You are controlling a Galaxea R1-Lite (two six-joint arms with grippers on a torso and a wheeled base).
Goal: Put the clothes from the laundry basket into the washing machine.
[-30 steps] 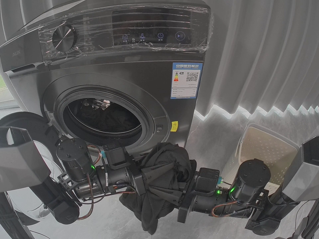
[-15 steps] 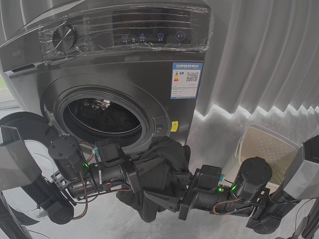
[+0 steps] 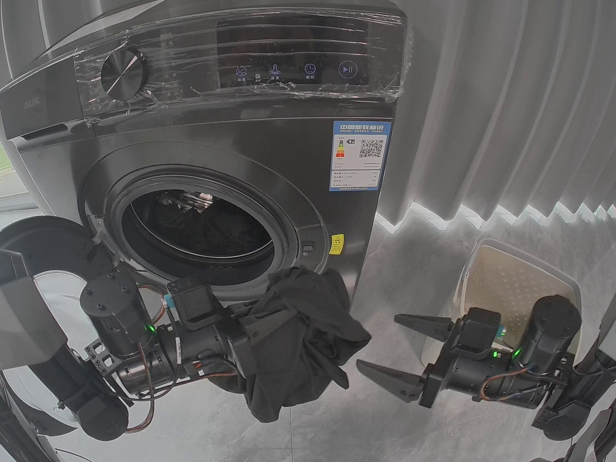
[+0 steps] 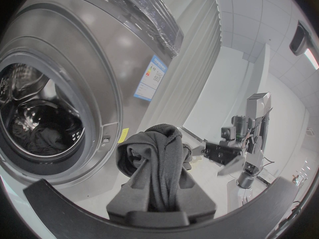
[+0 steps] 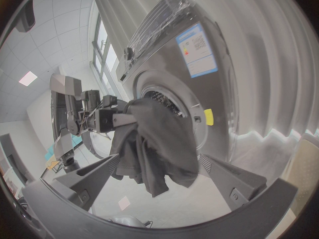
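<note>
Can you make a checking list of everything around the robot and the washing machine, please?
Surface: grey tiled floor.
Job's things: garment hangs from left pincer before the open washing machine; dark clothes in its drum; basket at right, no clothes seen inside.
Clutter: nothing seen.
Pincers: left pincer shut on garment; right pincer open, apart from it.
Cables: thin wires looped on both wrists.
Surroundings: pale curtain behind.

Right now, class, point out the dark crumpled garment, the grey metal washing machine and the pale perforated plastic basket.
dark crumpled garment (image 3: 314, 309): head view, upper folds.
grey metal washing machine (image 3: 269, 142): head view, front panel above the opening.
pale perforated plastic basket (image 3: 513, 283): head view, bare inner wall.
</note>
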